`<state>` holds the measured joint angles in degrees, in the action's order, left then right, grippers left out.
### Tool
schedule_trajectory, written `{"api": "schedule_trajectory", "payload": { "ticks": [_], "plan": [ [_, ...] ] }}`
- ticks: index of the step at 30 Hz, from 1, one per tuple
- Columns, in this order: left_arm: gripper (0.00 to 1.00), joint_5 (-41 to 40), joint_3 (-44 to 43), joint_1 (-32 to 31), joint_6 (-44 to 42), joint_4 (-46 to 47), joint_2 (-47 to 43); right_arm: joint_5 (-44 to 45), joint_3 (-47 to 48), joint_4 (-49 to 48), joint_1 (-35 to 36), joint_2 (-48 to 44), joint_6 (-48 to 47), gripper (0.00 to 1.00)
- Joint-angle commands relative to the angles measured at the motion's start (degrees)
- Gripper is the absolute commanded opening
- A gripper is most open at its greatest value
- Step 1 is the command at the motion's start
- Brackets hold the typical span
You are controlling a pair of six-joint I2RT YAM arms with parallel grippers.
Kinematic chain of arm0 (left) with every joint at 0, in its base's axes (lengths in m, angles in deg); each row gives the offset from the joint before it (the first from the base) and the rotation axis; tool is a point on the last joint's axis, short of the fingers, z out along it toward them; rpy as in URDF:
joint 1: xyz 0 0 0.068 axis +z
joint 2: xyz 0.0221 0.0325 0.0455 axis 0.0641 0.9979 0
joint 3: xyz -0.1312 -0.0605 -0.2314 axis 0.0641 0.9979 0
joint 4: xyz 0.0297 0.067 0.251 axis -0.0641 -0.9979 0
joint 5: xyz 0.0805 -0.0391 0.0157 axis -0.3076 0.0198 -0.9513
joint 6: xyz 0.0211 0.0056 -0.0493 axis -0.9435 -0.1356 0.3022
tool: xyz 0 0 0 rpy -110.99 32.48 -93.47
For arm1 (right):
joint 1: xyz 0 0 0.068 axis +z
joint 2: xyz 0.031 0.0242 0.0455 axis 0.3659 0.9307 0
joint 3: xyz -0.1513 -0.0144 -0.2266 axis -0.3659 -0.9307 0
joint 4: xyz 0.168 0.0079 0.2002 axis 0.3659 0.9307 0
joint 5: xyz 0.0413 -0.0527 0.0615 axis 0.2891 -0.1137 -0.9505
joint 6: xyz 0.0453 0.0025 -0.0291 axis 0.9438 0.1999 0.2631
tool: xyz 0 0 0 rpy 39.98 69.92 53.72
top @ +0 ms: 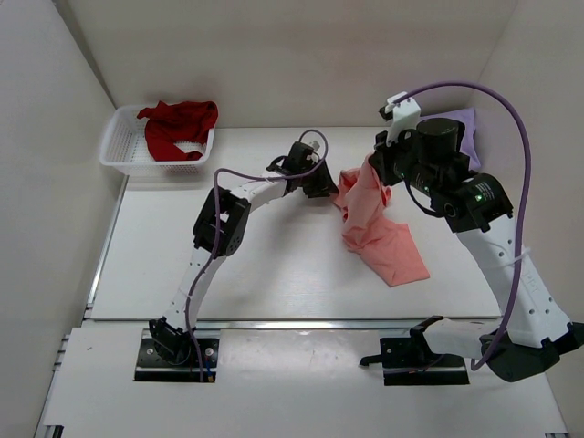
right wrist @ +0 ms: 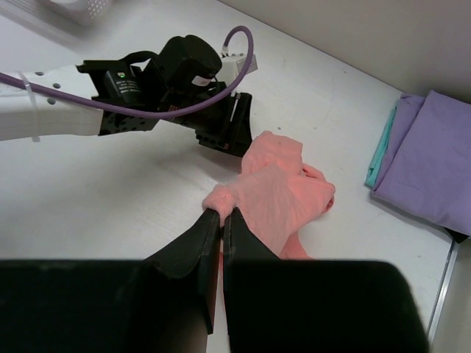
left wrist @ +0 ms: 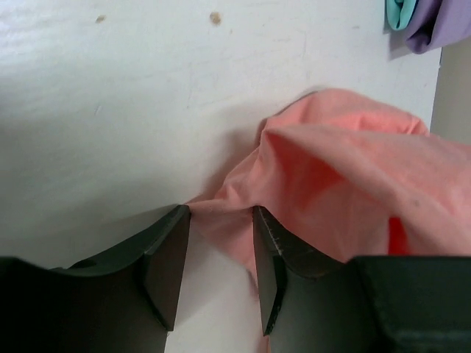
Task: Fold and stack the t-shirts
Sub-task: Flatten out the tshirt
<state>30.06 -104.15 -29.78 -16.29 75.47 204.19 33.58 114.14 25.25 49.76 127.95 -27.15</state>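
The salmon-pink t-shirt (top: 381,233) lies crumpled at the table's middle right. My right gripper (top: 372,166) is shut on a bunched edge of it (right wrist: 283,191) and holds that part up off the table; its tips (right wrist: 221,213) pinch the cloth. My left gripper (top: 321,185) is open at the shirt's left edge. In the left wrist view its fingers (left wrist: 221,220) stand apart with a corner of the pink cloth (left wrist: 346,184) between them. A folded lavender-purple shirt (right wrist: 427,158) lies on a teal one (right wrist: 380,151) at the back right. A dark red shirt (top: 178,126) lies in the basket.
A white lattice basket (top: 119,151) stands at the back left corner. White walls close in the table on the left, back and right. The lavender stack (top: 465,123) is partly hidden behind my right arm.
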Motion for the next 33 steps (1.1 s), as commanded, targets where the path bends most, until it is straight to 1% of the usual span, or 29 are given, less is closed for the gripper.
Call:
{"api": "schedule_trajectory", "payload": {
  "ticks": [1,3,5,6,7,8,9,10,12,15,17,18,20,21,22,24,26,28,30,32,33],
  "plan": [
    [0.51,-3.0,-5.0,-1.3,-2.4,-7.2,2.5,-1.0,0.7,-3.4,-0.3,-0.4,0.1,0.0],
    [0.51,-2.6,-5.8,-1.3,-1.2,-7.2,3.3,-0.8,0.5,-3.6,-0.2,-0.4,0.2,0.01],
    [0.47,-2.7,-6.9,-1.5,-1.0,-7.3,4.3,-0.9,0.2,-3.2,0.0,-0.1,0.8,0.0],
    [0.39,-2.6,-8.3,-1.6,-0.8,-7.9,5.1,-0.3,0.3,-3.1,0.1,-0.5,0.5,0.01],
    [0.33,-1.7,-9.0,-1.9,-0.9,-8.6,6.2,-0.5,0.6,-3.0,0.2,-0.5,0.6,0.0],
    [0.16,-0.4,-10.4,-1.9,-1.2,-8.8,6.6,0.0,0.3,-3.0,0.0,-0.7,0.6,0.0],
    [0.03,0.0,-11.2,-2.1,-1.6,-9.2,7.2,-0.1,0.5,-2.9,0.2,-0.6,0.8,0.0],
    [0.0,0.5,-11.9,-2.5,-1.7,-9.7,7.9,-0.3,0.2,-3.1,0.1,-1.1,0.9,0.0],
    [0.0,2.8,-13.3,-2.1,-1.8,-10.4,7.3,-0.1,-0.3,-3.0,0.0,-1.4,0.9,0.01],
    [0.0,1.5,-16.4,0.1,-4.5,-14.5,3.0,1.1,1.2,-2.8,-1.5,-0.9,0.1,0.0],
    [0.0,-1.4,-19.1,4.2,-7.1,-17.6,-3.8,3.5,3.0,-2.4,-4.2,-0.7,-0.8,0.0],
    [0.0,-3.0,-19.2,5.5,-7.2,-17.7,-5.9,7.5,4.7,-1.8,-5.3,-0.6,0.0,0.0],
    [0.0,-5.0,-18.4,11.5,-6.0,-15.2,-15.7,17.6,5.0,-3.1,-8.0,-1.4,1.9,0.0],
    [0.0,-6.7,-16.4,12.7,-5.3,-13.3,-18.1,23.9,4.4,-5.7,-8.5,-2.2,2.0,0.0],
    [0.0,-7.9,-13.5,17.2,-2.6,-10.8,-27.5,25.1,2.5,-10.6,-12.2,-4.2,-0.1,0.01],
    [0.0,-7.1,-12.0,22.8,-1.7,-9.9,-32.2,21.2,2.9,-12.9,-20.8,-4.9,-0.5,0.0],
    [0.0,-5.6,-13.7,26.2,-1.7,-10.9,-35.9,15.4,3.8,-16.1,-24.8,-5.8,-1.8,0.0],
    [0.0,-4.4,-13.8,29.0,-2.9,-11.5,-40.4,17.4,4.5,-18.6,-21.7,-6.2,-6.1,0.0],
    [0.0,-5.0,-11.4,29.4,-4.4,-10.1,-45.7,18.6,5.8,-21.4,-18.7,-7.2,-9.1,0.0],
    [0.0,-8.4,-5.3,29.0,-6.0,-8.1,-51.0,21.4,7.6,-24.9,-16.3,-7.7,-10.3,0.0],
    [0.0,-9.4,-2.2,29.2,-5.6,-5.8,-54.4,22.1,9.5,-25.2,-15.6,-7.4,-11.3,0.0]
  ]
}}
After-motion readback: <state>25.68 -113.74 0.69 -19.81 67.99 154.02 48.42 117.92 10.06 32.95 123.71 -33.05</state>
